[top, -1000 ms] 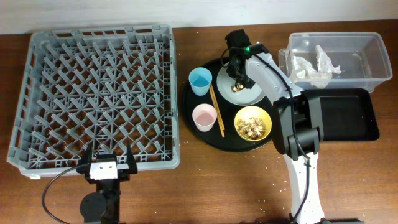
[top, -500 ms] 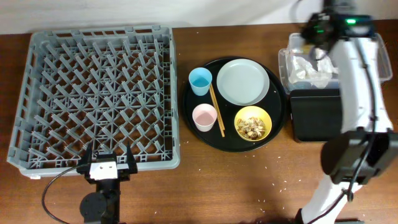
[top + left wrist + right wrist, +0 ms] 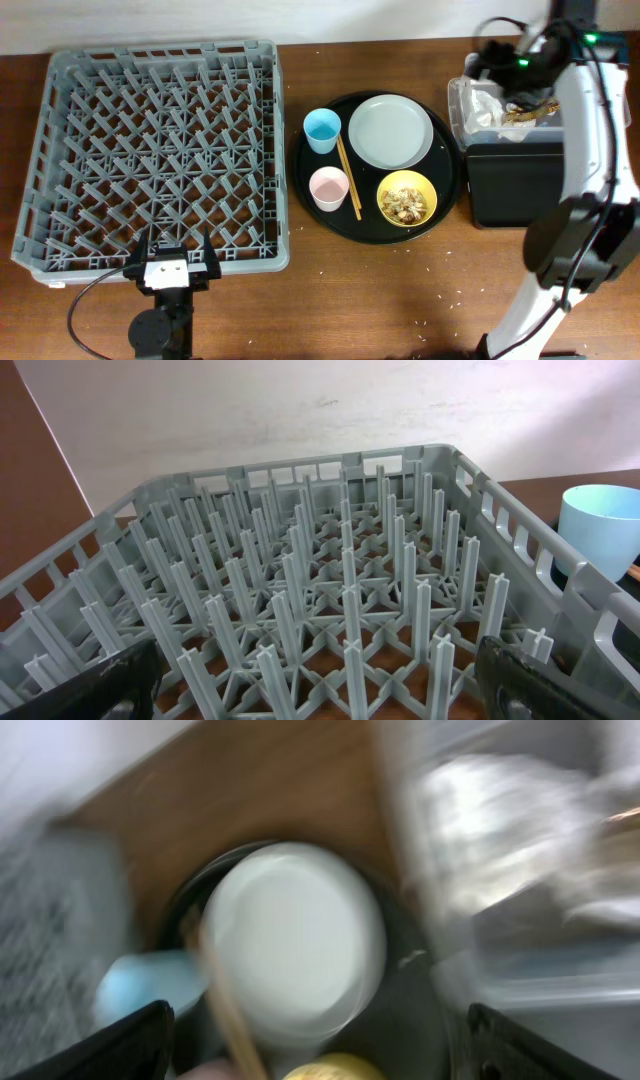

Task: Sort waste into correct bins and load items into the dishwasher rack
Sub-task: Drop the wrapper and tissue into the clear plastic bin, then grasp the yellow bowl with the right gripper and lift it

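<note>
My right gripper (image 3: 500,75) hangs over the clear tub (image 3: 458,95) at the back right. It is open, with nothing between its fingers (image 3: 130,1040). A brown-and-white wrapper (image 3: 522,112) shows in the tub beside the white napkins (image 3: 488,108). The right wrist view is blurred and looks down on the grey plate (image 3: 295,940). On the round black tray (image 3: 300,165) sit the plate (image 3: 390,130), blue cup (image 3: 321,130), pink cup (image 3: 328,188), chopsticks (image 3: 347,175) and yellow bowl (image 3: 407,198) of food scraps. My left gripper (image 3: 178,262) stands open at the front edge of the dishwasher rack (image 3: 150,150).
The shallow black rectangular tray (image 3: 505,190) lies in front of the tub, partly hidden by my right arm. The wooden table near the front is bare. The left wrist view shows the rack's pegs (image 3: 300,590) and the blue cup (image 3: 605,525).
My right gripper left the plate shut on the wrapper, swung right to the clear tub and opened; the wrapper is now in the tub. The left arm has not moved.
</note>
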{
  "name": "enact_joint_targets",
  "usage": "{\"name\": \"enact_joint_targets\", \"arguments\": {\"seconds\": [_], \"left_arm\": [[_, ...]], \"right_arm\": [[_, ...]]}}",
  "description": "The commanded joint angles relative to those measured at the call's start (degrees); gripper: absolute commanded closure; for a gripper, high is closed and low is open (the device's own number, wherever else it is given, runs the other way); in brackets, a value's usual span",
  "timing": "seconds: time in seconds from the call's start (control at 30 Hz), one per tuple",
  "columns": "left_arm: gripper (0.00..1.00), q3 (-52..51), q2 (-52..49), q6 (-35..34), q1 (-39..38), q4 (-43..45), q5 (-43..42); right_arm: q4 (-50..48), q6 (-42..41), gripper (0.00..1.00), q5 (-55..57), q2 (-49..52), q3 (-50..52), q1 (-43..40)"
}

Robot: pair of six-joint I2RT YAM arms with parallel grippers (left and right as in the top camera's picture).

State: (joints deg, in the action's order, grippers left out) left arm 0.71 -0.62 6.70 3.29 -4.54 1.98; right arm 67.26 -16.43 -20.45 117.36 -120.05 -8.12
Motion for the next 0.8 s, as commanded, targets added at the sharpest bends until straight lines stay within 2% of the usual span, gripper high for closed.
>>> {"name": "enact_joint_targets", "arguments": {"seconds": [0.0, 0.1, 0.17, 0.2, 0.27, 0.4, 0.47, 0.57, 0.63, 0.73, 0.77], "left_arm": [[0.0, -0.2, 0.3, 0.9, -0.1, -0.1, 0.6], [0.0, -0.2, 0.3, 0.9, -0.1, -0.1, 0.6], [0.0, -0.2, 0.3, 0.9, -0.1, -0.1, 0.6], [0.0, -0.2, 0.3, 0.9, -0.1, -0.1, 0.6], [0.0, -0.2, 0.3, 0.9, -0.1, -0.1, 0.6], [0.0, -0.2, 0.3, 0.9, -0.1, -0.1, 0.6], [0.0, -0.2, 0.3, 0.9, -0.1, -0.1, 0.6], [0.0, -0.2, 0.3, 0.9, -0.1, -0.1, 0.6], [0.0, -0.2, 0.3, 0.9, -0.1, -0.1, 0.6], [0.0, -0.2, 0.3, 0.9, -0.1, -0.1, 0.6], [0.0, -0.2, 0.3, 0.9, -0.1, -0.1, 0.6]], "right_arm": [[7.4, 2.9, 0.11, 1.4, -1.6, 0.3, 10.2], [9.5, -2.8, 0.12, 10.6, -1.6, 6.4, 19.1], [4.7, -6.9, 0.17, 11.1, -1.5, 13.5, 22.8], [2.0, -8.6, 0.22, 11.0, -1.5, 17.8, 24.2], [-2.1, -9.6, 0.26, 11.0, -1.5, 24.0, 26.0], [-9.9, -11.8, 0.41, 11.0, -1.5, 34.7, 27.2], [-14.3, -12.6, 0.57, 11.0, -1.5, 40.1, 27.2], [-14.6, -12.6, 0.78, 11.0, -1.7, 39.8, 27.2], [-13.8, -12.5, 0.85, 11.0, -2.3, 37.9, 27.2], [-10.2, -11.8, 0.87, 11.2, -2.7, 32.9, 27.2], [-9.7, -10.3, 0.83, 11.3, -2.7, 32.1, 27.2]]}}
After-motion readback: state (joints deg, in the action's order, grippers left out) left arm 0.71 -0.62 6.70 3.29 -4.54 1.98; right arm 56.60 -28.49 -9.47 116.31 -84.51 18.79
